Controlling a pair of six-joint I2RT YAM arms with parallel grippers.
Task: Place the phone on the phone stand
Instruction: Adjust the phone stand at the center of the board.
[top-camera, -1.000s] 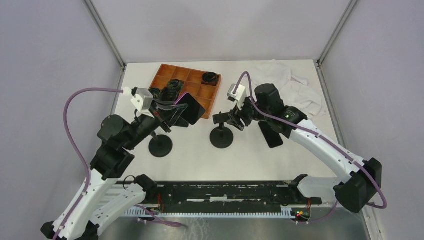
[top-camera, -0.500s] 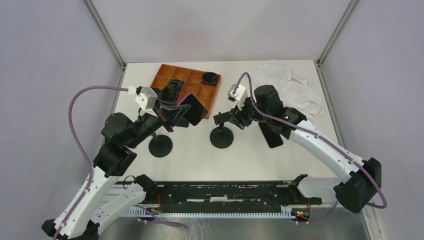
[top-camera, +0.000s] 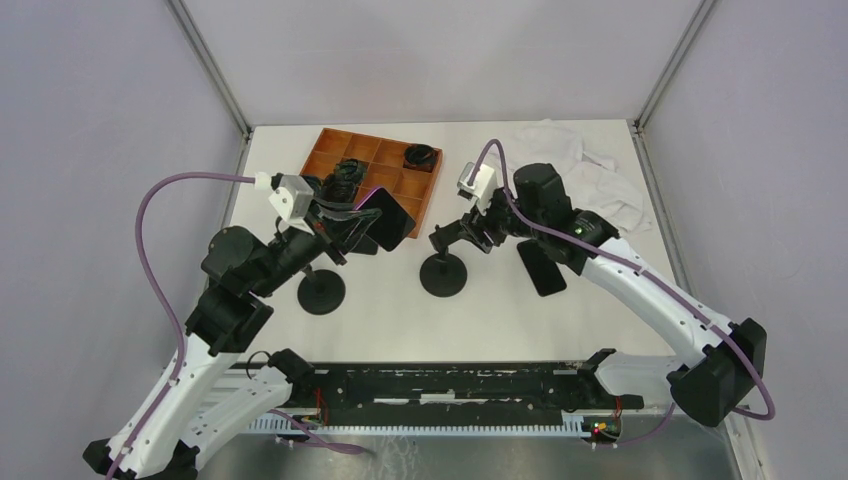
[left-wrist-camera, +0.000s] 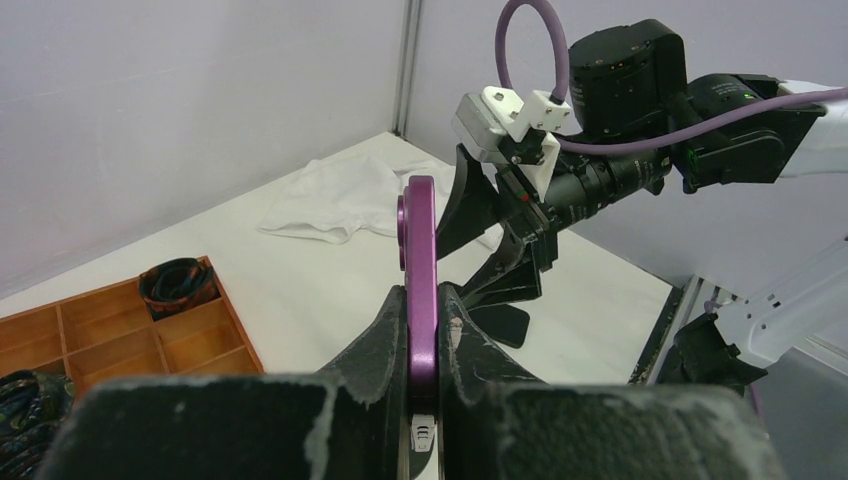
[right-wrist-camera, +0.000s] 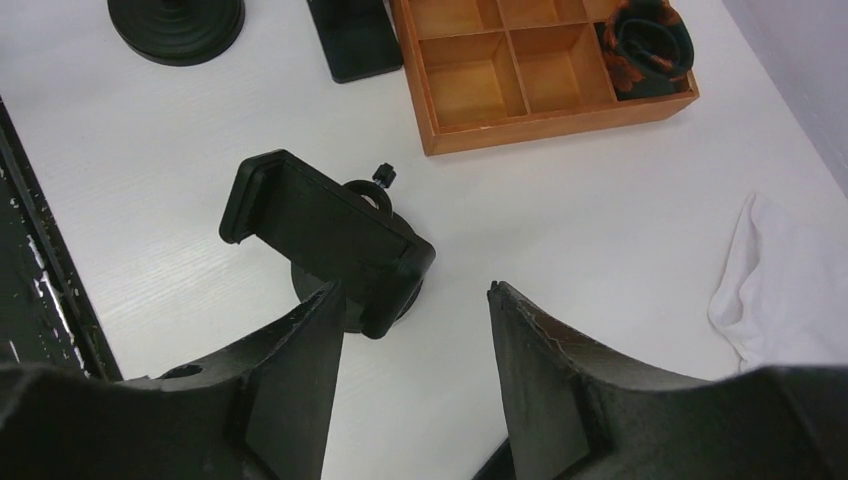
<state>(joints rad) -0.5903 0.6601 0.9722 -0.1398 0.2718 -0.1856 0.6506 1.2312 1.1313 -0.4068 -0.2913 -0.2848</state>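
Holding the phone aloft, stand not yet loaded

**Top view.** We note the left hand (top-camera: 350, 222) clamped on the phone (top-camera: 388, 216). The phone is up in the air, tilted, over the near right corner of the orange tray (top-camera: 328, 150). The phone stand (top-camera: 443, 272) sits on the desk (top-camera: 380, 315) just right of that, apart from the phone. The right hand (top-camera: 452, 236) is at the top of the stand. A second stand (top-camera: 322, 291) sits beneath the left arm. A black handset (top-camera: 541, 268) lies flat on the desk under the right arm. A white cloth (top-camera: 590, 180) is bunched in the far right corner.

**Left wrist.** We see the phone (left-wrist-camera: 418, 250) edge-on, purple rim upright, squeezed between both fingers (left-wrist-camera: 380, 335). The right arm is beyond it, but from here we cannot tell how its jaws stand. The cloth (left-wrist-camera: 340, 200) is behind, and the tray (left-wrist-camera: 130, 335) is at lower left.

**Right wrist.** The right hand (right-wrist-camera: 415, 350) is spread, its fingers (right-wrist-camera: 290, 380) well apart and nothing gripped. The stand's cradle (right-wrist-camera: 320, 230) is tilted on its round base. The cradle's lower end is by the tip of the finger on the left of the view, and we cannot tell whether they touch. The tray (right-wrist-camera: 520, 122) is farther off, and the cloth (right-wrist-camera: 780, 280) is at right.
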